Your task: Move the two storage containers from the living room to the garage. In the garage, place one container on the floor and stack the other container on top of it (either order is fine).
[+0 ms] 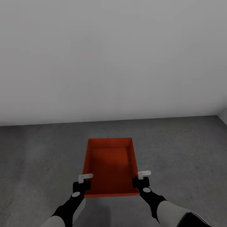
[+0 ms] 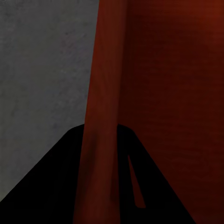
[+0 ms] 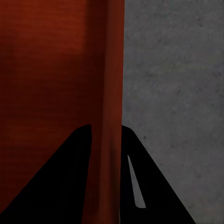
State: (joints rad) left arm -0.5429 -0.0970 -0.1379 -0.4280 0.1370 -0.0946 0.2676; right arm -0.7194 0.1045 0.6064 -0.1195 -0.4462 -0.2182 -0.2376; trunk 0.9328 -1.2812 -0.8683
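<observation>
where the two black arms reach forward, the left gripper (image 1: 82, 182) pinches the left wall and the right gripper (image 1: 141, 178) pinches the right wall of an orange-red rectangular lidless storage container (image 1: 111, 167), each wall running between a pair of dark fingers in the wrist views. beneath it lies the dark grey rough concrete-like floor (image 1: 183, 151); beyond rises a plain pale grey wall (image 1: 113, 60).
</observation>
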